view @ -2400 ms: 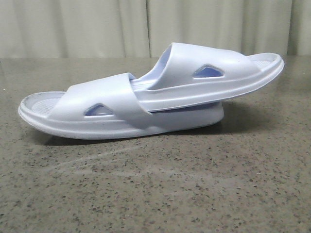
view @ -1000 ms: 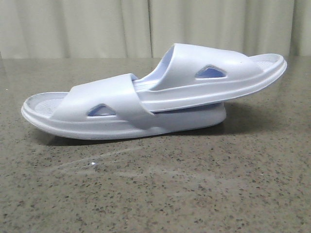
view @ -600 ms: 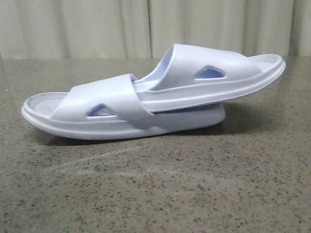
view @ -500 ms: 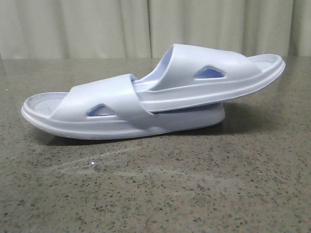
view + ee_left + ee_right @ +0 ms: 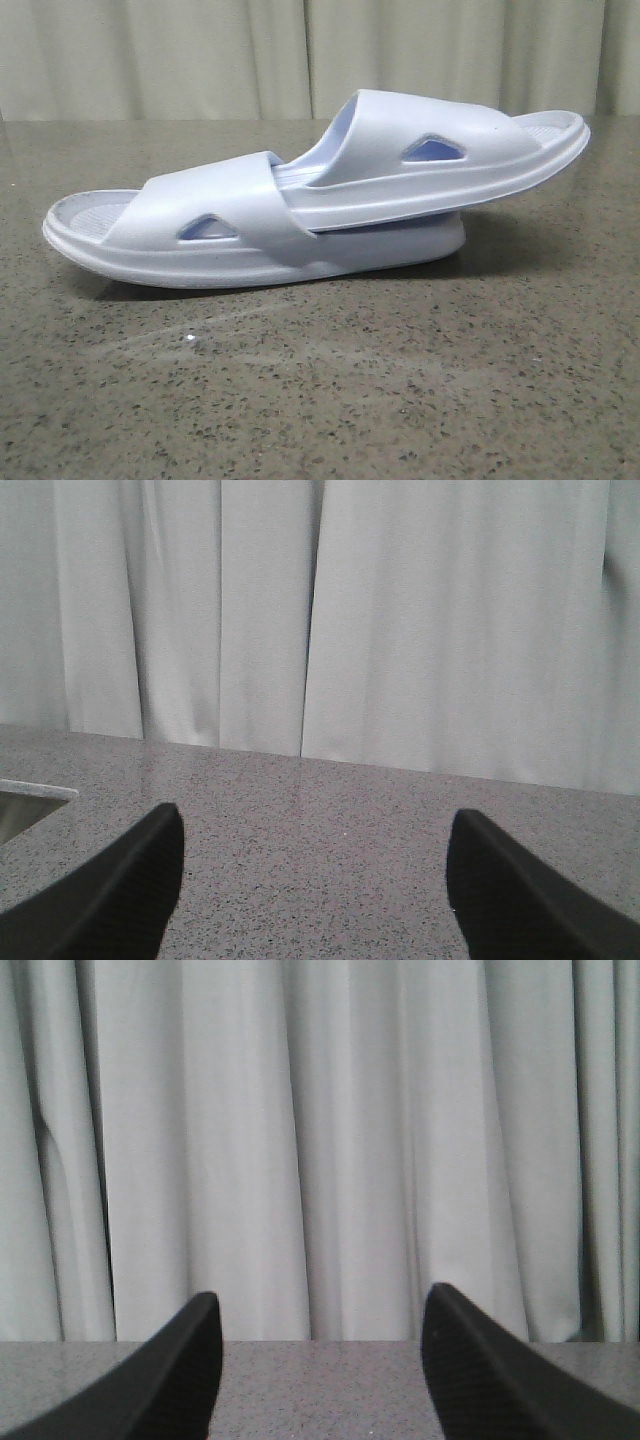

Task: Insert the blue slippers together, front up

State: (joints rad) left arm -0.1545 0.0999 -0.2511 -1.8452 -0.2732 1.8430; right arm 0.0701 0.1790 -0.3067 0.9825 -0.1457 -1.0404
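1. Two very pale blue, almost white, moulded foam slide slippers lie nested together on the speckled grey-brown stone surface (image 5: 330, 390), both soles down.
2. The lower slipper (image 5: 200, 235) rests flat on the surface; its wide strap has a triangular side cut-out and its ribbed footbed shows at its left end.
3. The upper slipper (image 5: 440, 160) has one end pushed under the lower slipper's strap and touches it there. Its other end tilts upward and juts out past the lower slipper's right end, clear of the surface.
4. A pale pleated curtain (image 5: 300, 55) hangs behind the slippers, beyond the far edge of the surface.
5. The left gripper (image 5: 315, 880) has its dark fingers (image 5: 130, 890) spread wide, with nothing between them; only bare surface and curtain lie beyond.
6. The right gripper (image 5: 320, 1360) likewise has its dark fingers (image 5: 480, 1370) spread wide and holds nothing, facing the curtain.
7. Neither gripper shows in the front view, and neither wrist view shows the slippers.
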